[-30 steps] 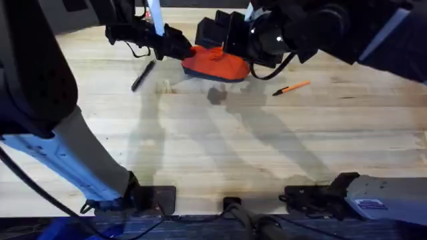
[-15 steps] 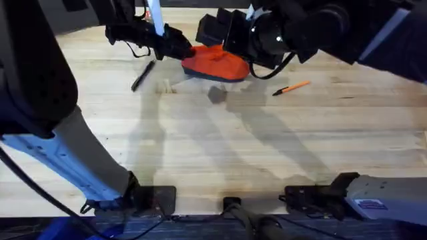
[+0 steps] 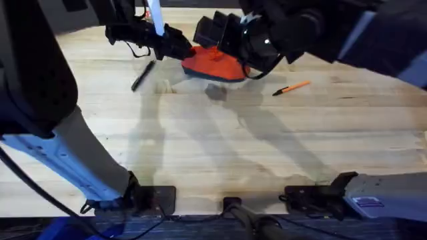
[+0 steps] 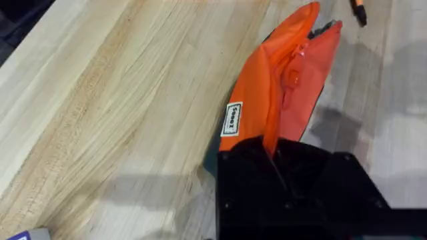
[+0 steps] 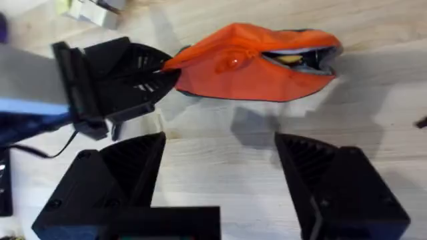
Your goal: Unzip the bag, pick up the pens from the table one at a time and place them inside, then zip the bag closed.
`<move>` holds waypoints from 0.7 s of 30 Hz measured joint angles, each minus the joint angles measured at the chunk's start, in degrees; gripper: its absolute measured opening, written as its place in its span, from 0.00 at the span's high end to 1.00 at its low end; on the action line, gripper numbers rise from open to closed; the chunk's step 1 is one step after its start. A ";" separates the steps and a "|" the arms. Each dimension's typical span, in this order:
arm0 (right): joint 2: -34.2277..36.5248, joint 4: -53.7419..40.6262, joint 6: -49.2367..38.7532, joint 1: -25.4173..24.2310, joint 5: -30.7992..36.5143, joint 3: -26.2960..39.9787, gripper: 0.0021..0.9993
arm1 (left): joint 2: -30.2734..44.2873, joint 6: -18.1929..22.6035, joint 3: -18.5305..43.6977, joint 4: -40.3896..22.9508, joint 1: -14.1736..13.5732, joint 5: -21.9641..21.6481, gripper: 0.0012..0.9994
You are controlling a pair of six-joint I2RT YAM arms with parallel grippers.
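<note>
The right arm's fingers are spread wide; left fingers pinch the half-unzipped orange bag.

A small pale scrap lies flat on its own, whitish and a little see-through, with a faint shadow along one side; what it is made of cannot be told. In the right wrist view the same scrap shows as a light patch. Well apart from the scrap, farther off in that view, sits a loose cluster of little blocks, one yellow-green and the others white or grey, lying close together. Just beyond the blocks, still farther from the scrap, the edge of a purple thing shows, too cut off to identify.
</note>
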 joint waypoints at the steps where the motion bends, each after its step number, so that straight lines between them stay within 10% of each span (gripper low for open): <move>1: 0.48 -0.01 0.47 0.00 0.00 0.00 0.00 | -0.02 -0.02 0.00 0.01 0.00 0.00 0.96; 21: 12.44 8.56 10.54 -0.09 3.62 0.00 0.02 | -0.01 -0.01 0.00 -0.04 0.00 0.00 0.96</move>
